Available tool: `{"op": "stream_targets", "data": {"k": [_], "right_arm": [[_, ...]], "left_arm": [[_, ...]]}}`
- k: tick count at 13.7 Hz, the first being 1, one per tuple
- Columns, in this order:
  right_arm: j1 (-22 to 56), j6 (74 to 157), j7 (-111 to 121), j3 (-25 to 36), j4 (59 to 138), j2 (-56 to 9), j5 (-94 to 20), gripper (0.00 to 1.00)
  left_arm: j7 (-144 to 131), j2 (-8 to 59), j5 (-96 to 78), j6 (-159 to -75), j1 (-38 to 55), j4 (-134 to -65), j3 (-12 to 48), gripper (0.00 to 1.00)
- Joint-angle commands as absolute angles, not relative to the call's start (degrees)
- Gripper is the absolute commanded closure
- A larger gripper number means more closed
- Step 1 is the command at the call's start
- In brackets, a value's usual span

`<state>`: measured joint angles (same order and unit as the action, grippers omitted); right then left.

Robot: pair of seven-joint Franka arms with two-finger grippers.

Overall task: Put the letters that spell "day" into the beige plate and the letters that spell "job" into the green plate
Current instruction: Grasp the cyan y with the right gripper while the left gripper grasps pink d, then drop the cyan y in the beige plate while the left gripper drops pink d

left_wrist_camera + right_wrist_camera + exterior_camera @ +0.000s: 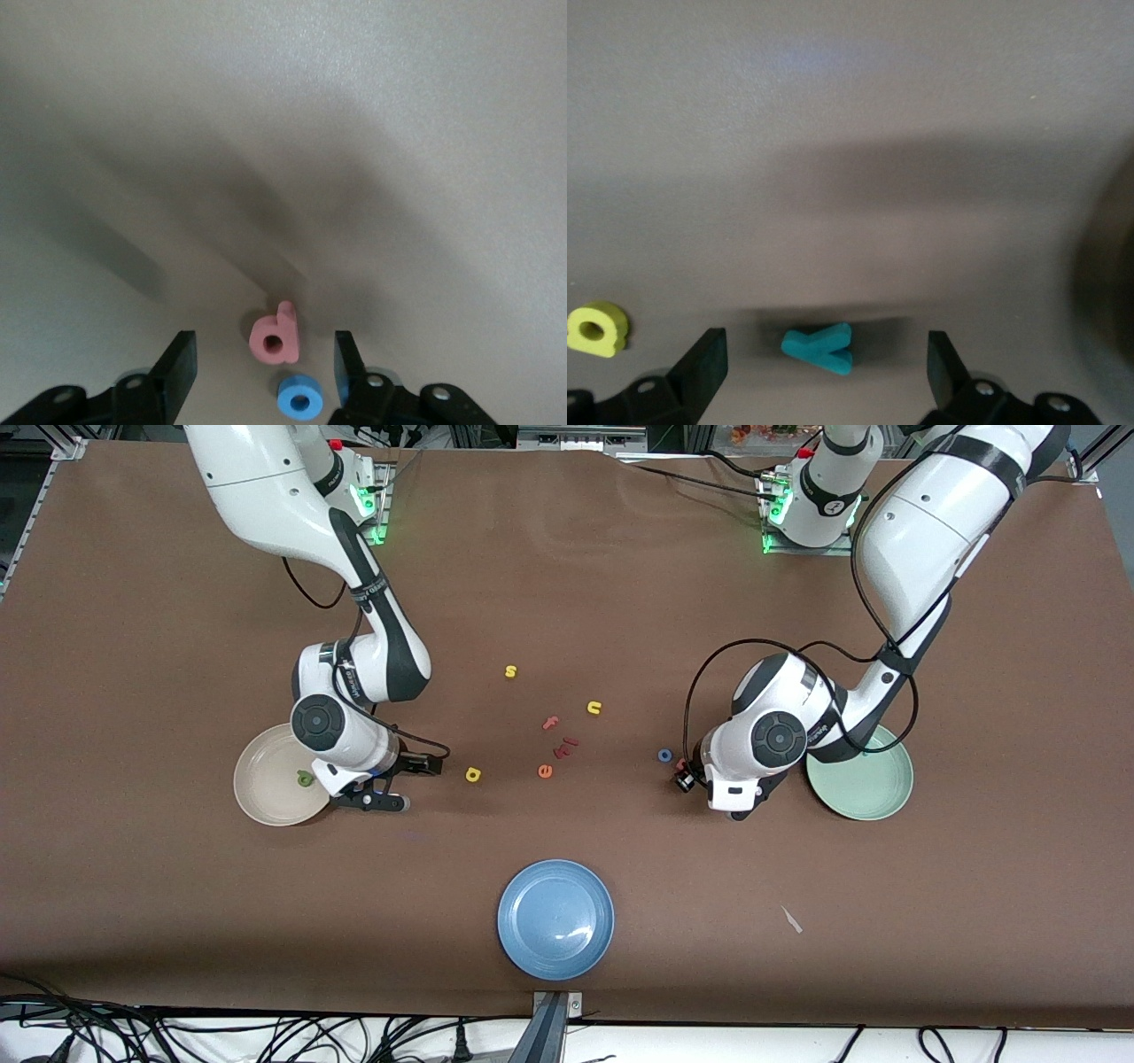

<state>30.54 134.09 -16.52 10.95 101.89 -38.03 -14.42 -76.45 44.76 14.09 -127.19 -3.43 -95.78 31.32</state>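
Two grippers sit low over the table. The left gripper brackets the salmon "b" with its fingers apart, not touching it; the blue "o" lies just beside. From the front the "b" is mostly hidden under the wrist, near the green plate. The right gripper stands wide open around the teal "y", yellow "a" nearby, beside the beige plate holding the green "d".

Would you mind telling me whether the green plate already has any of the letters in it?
Yes, the green plate shows a small teal letter on its mint surface in the front view, partly covered by the left arm.
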Motion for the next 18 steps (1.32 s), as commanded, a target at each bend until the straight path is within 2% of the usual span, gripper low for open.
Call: {"op": "stream_targets", "data": {"k": [1,5,8,13,14,18], "right_arm": [[31.1,134.0,-16.9,11.3,100.6,-39.2,-15.6,0.01],[31.4,134.1,-16.9,11.3,100.6,-39.5,-15.6,0.13],[31.6,134.2,-16.8,11.3,100.6,-39.6,-15.6,0.22],[31.7,134.1,-16.3,11.3,100.6,-39.8,-15.6,0.43],[31.7,134.1,-16.3,11.3,100.6,-39.8,-15.6,0.46],[31.7,134.1,-16.2,11.3,100.6,-39.9,-15.6,0.54]], "left_arm": [[-80.0,45.6,17.5,-128.5,-2.2,-95.4,30.6,0.31],[-83.0,46.7,17.6,-130.3,-1.6,-95.4,30.2,0.36],[-84.5,46.8,17.6,-130.3,-1.3,-95.5,30.0,0.45],[-84.8,46.8,17.6,-130.2,-1.5,-95.8,30.0,0.81],[-84.6,46.7,17.6,-130.1,-1.6,-95.8,30.0,0.85],[-80.3,42.7,17.4,-127.4,-4.5,-95.5,30.4,0.85]]}}
